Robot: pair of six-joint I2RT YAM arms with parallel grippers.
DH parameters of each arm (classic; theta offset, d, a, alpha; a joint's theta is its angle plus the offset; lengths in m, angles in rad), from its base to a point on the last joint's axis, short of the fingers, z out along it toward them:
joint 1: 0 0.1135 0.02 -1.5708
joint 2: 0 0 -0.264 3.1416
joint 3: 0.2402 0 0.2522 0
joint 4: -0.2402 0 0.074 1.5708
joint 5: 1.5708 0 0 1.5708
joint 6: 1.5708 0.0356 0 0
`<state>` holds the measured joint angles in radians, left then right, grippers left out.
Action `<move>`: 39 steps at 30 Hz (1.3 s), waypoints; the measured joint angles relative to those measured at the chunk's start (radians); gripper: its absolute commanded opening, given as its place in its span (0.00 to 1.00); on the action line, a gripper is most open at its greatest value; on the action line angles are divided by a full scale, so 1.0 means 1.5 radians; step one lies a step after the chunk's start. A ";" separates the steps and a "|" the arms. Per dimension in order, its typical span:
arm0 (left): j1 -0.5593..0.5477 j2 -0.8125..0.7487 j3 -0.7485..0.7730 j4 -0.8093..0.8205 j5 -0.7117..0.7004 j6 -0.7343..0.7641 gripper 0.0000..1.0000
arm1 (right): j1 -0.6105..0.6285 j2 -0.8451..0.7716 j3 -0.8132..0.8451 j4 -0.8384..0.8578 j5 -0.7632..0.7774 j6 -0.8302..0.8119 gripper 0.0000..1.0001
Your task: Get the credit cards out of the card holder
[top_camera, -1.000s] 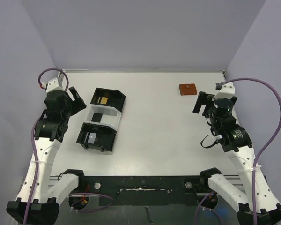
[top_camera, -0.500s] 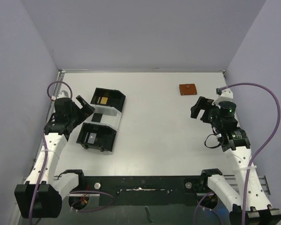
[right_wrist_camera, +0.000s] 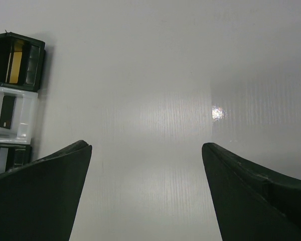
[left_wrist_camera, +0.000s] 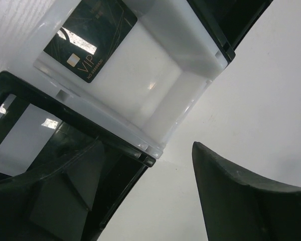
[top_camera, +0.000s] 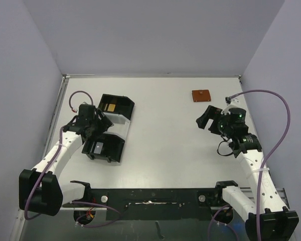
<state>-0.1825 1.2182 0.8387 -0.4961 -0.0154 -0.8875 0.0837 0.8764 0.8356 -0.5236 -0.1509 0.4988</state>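
The card holder (top_camera: 201, 95) is a small reddish-brown wallet lying closed at the far right of the table. One gold-tan credit card (top_camera: 110, 107) lies in the far black compartment of the tray; it also shows in the right wrist view (right_wrist_camera: 15, 61). My left gripper (top_camera: 100, 124) is open and empty, hovering over the tray's left side; its view (left_wrist_camera: 140, 201) shows the white middle compartment. My right gripper (top_camera: 204, 120) is open and empty, a little nearer than the wallet, and points left over bare table (right_wrist_camera: 146, 191). The wallet is out of both wrist views.
The black-and-white three-compartment tray (top_camera: 121, 131) stands at the left. A small black VIP card (left_wrist_camera: 90, 37) lies in its white middle compartment (left_wrist_camera: 160, 85), and a pale card (top_camera: 98, 146) in the near black one. Walls close in the table's far and side edges.
My left arm has dropped and swung right, bringing its gripper from the table's left edge over the tray. My right gripper has lowered and shifted left. The wallet has not moved.
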 measured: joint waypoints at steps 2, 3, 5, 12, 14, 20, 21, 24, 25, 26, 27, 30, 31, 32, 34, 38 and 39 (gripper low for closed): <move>-0.012 -0.002 0.000 -0.006 -0.012 -0.018 0.62 | 0.000 0.011 0.000 0.000 0.000 0.009 0.98; -0.017 -0.003 0.000 -0.009 -0.020 -0.026 0.60 | 0.000 0.017 0.000 0.001 0.001 0.013 0.98; -0.020 -0.010 0.000 -0.012 -0.036 -0.041 0.59 | -0.001 0.033 0.000 0.002 0.009 0.020 0.98; -0.022 -0.014 -0.003 -0.009 -0.060 -0.069 0.58 | -0.005 0.179 0.099 -0.042 0.095 0.028 0.98; -0.024 -0.014 -0.011 -0.006 -0.066 -0.072 0.58 | -0.006 0.207 0.124 -0.046 0.111 0.027 0.98; -0.026 -0.006 -0.033 0.002 -0.083 -0.084 0.57 | -0.008 0.235 0.155 -0.052 0.124 0.022 0.98; -0.026 0.000 -0.033 0.005 -0.086 -0.085 0.57 | -0.008 0.237 0.155 -0.053 0.125 0.021 0.98; -0.026 0.016 -0.033 0.014 -0.092 -0.086 0.51 | -0.008 0.249 0.158 -0.057 0.128 0.018 0.98; -0.026 0.021 -0.033 0.018 -0.095 -0.086 0.49 | -0.008 0.256 0.163 -0.059 0.131 0.017 0.97; -0.026 0.026 -0.033 0.022 -0.098 -0.086 0.47 | -0.008 0.262 0.167 -0.061 0.133 0.017 0.98; -0.026 0.031 -0.033 0.025 -0.099 -0.086 0.46 | -0.009 0.269 0.174 -0.062 0.135 0.017 0.97; -0.026 0.048 -0.033 0.037 -0.103 -0.082 0.39 | -0.009 0.288 0.194 -0.062 0.136 0.017 0.98; -0.026 0.052 -0.033 0.040 -0.103 -0.081 0.37 | -0.009 0.291 0.197 -0.062 0.136 0.017 0.98; -0.026 0.057 -0.033 0.047 -0.103 -0.082 0.36 | -0.009 0.294 0.201 -0.064 0.136 0.017 0.98; -0.025 0.061 -0.033 0.063 -0.105 -0.080 0.31 | -0.009 0.297 0.205 -0.064 0.138 0.016 0.98; -0.025 0.069 -0.032 0.089 -0.106 -0.064 0.27 | -0.009 0.297 0.205 -0.071 0.153 0.008 0.98; -0.025 0.071 -0.031 0.093 -0.106 -0.060 0.26 | -0.009 0.297 0.205 -0.073 0.157 0.006 0.98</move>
<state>-0.2207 1.3247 0.7918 -0.3569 -0.1741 -0.9771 0.0696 1.3224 1.1439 -0.6338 0.0853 0.5076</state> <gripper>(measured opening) 0.320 0.977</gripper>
